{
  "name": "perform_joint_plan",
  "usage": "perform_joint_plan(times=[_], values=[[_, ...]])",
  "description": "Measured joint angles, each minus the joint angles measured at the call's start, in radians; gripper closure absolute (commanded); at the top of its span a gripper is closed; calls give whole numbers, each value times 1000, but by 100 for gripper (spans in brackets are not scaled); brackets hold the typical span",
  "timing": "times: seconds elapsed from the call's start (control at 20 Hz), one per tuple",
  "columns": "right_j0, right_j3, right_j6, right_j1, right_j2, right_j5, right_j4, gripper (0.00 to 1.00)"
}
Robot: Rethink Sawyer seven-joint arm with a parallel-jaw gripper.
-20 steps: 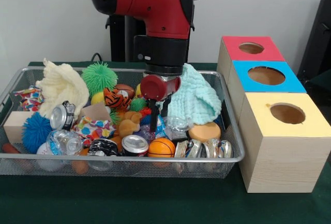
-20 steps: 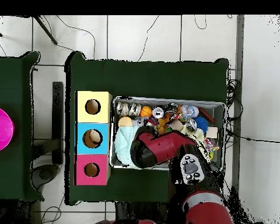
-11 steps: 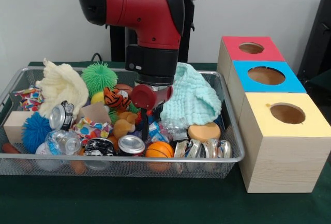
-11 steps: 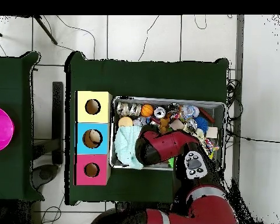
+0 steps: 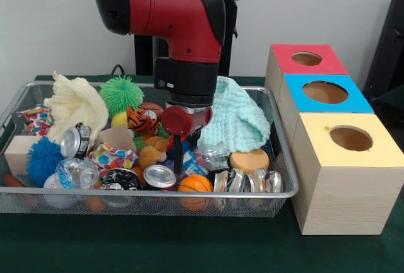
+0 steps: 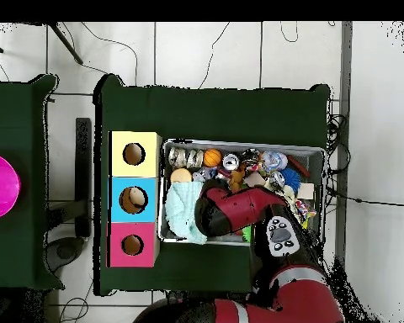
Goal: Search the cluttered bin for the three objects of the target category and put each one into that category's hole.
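A wire bin holds a jumble of toys, cans and cloths. My gripper reaches down into its middle, between a brown teddy and a crumpled clear wrapper, just behind an upright can and a small basketball. It is open and holds nothing. To the bin's right stand three boxes with round holes: red, blue and yellow. In the overhead view the arm covers the bin's centre and hides the gripper.
A mint cloth lies right of the wrist, a cream cloth at the left. Green and blue spiky balls, a tiger plush, crushed cans, a plastic bottle and a wood block crowd the bin.
In the front view the arm moved left and lower into the bin over the last second. It has hardly moved in the last half second. The front can and basketball shifted slightly.
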Motion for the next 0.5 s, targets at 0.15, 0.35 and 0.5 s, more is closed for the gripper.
perform_joint_plan(times=[0.15,0.35,0.5], values=[[-7,10,0,-7,7,0,0,0],[-7,26,0,-19,13,0,0,0],[-7,34,0,-26,21,0,0,0]])
